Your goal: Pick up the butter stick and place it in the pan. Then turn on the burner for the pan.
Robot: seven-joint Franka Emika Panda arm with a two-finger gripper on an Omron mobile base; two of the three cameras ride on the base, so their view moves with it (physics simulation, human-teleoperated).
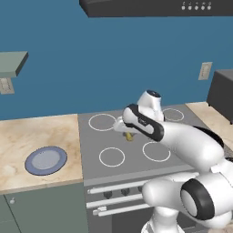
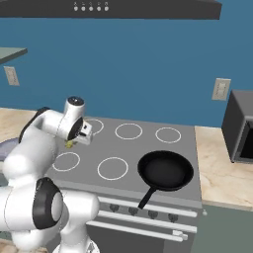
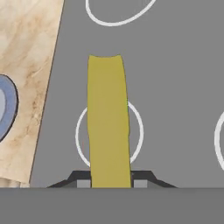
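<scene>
**White robot arm with dark joints**

The arm is made of smooth, glossy white rounded segments. Black bands ring the joints, and a round dark cap with a grey centre covers the big lower joint. The wrist ends in a white cylinder with a dark top. The gripper has small dark fingertips, possibly with grey pads.

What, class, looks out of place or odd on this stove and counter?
Nothing is spilled or damaged. The only unusual sight is the butter stick held in the gripper above the stove; the pan sits empty.
</scene>
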